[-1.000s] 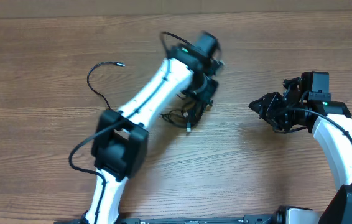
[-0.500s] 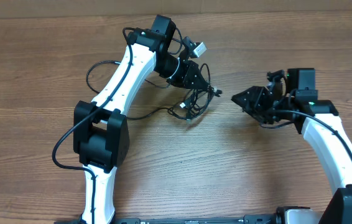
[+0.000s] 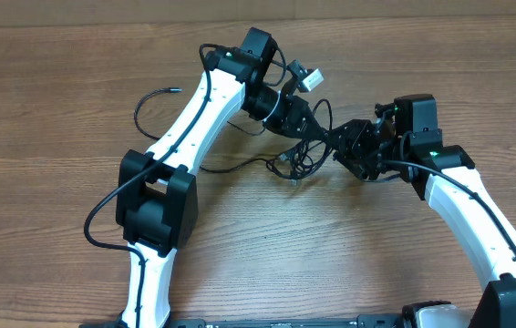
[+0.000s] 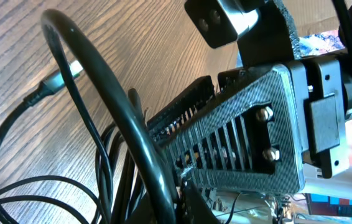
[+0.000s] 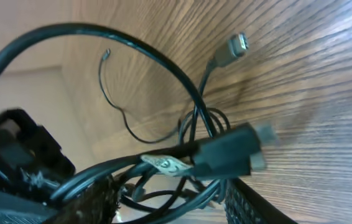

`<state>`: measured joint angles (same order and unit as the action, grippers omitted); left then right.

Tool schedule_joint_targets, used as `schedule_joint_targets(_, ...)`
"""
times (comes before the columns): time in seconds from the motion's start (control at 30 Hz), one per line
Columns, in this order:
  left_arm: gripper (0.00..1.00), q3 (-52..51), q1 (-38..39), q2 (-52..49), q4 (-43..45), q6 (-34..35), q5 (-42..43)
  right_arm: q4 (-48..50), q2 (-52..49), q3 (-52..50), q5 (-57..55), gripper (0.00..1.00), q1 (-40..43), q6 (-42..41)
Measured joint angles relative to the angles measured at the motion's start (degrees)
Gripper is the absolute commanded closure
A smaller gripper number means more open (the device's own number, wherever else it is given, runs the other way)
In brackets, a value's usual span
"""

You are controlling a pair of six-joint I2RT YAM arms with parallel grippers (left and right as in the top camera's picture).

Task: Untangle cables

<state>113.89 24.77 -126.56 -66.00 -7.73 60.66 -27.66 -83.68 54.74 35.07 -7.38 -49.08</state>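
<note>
Left arm links (image 3: 199, 118): white shells, long and rounded.
Left arm joints (image 3: 156, 202): black boxy housings between the white sections.
Left arm wiring (image 3: 103, 214): thick black wire, looping outside the large joint housing.
Left gripper (image 3: 317, 135): black; a small white block (image 3: 305, 77) sits on the wrist.
Finger plate (image 4: 238, 124): black, slotted with parallel ribs and a layered printed surface; two silver screws (image 4: 264, 114).
Right arm links (image 3: 472, 219): white, with a black wire along the top.
Right wrist housing (image 3: 417, 114): black and square; small green light (image 3: 435, 153) nearby.
Right gripper (image 3: 345, 150): black; finger pads (image 5: 92, 202) finely knurled.
</note>
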Motion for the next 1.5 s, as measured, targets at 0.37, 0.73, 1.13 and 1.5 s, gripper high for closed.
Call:
schedule_joint_targets(0.37, 0.96, 0.0, 0.0, 0.0, 0.0, 0.0, 1.7, 1.3, 0.0, 0.0, -0.6, 0.46, 0.0, -12.1)
schedule_joint_targets(0.73, 0.96, 0.1, 0.0, 0.0, -1.0, 0.0, -0.9, 2.6, 0.0, 0.0, -0.7, 0.46, 0.0, -18.7)
schedule_joint_targets(1.13, 0.96, 0.1, -0.5, 0.0, 2.6, 0.0, 8.3, 8.0, 0.0, 0.0, -2.4, 0.5, 0.0, -29.5)
schedule_joint_targets(1.5, 0.96, 0.1, -1.0, 0.0, 2.8, 0.1, 11.6, 10.9, 0.0, 0.0, -1.4, 0.86, 0.2, -33.6)
